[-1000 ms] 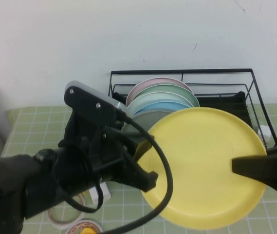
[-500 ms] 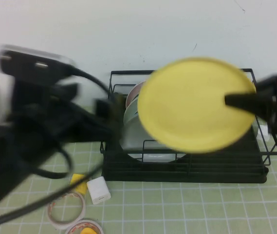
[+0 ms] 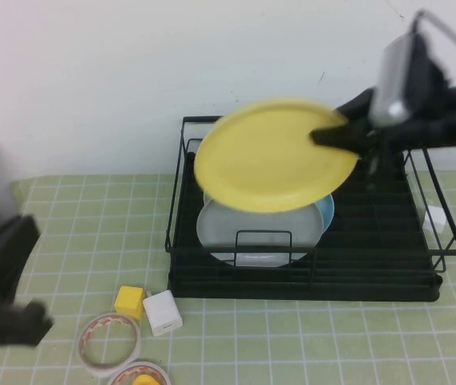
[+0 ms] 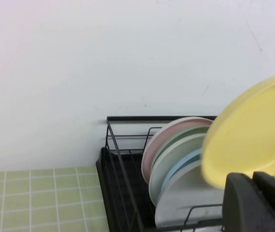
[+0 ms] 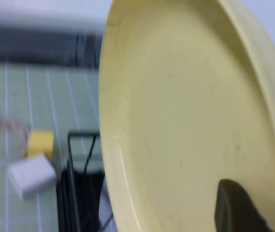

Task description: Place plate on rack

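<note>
- Two grippers are accounted for; the right gripper (image 3: 328, 136) is raised over the rear right part of the rack (image 3: 420, 277), and the left gripper (image 3: 7, 309) is raised high at the bench's left edge, toward the near corner
- right gripper: clamped on the right rim of the plate (image 3: 272, 156); one dark finger (image 5: 236, 208) is seen pressed on the plate's inner face in the right wrist view
- plate: bright yellow, held in the air and tilted, above the stacked plates in the rack's left half; whether it touches them cannot be told
- rack: black wire with a tray base, set at the back of the bench against the white wall (image 3: 91, 80); a grey-white plate (image 3: 252, 237) stands foremost in its slots, with a light-blue plate (image 3: 326, 210) just behind it
- left wrist view: further upright plates are shown behind those, a pale-green plate (image 4: 173, 157) and a pink plate (image 4: 164, 137) at the back of the row; the yellow plate's edge is seen above them
- left gripper: only a dark blurred mass is seen in the high view and a black block in its own wrist view; nothing is seen held, and its fingers are shut
- near left corner of the bench: a yellow block (image 3: 129, 301) and a white block (image 3: 163, 313) lie side by side on the green checked cloth (image 3: 91, 233); a tape roll (image 3: 109, 345) lies just nearer than them
</note>
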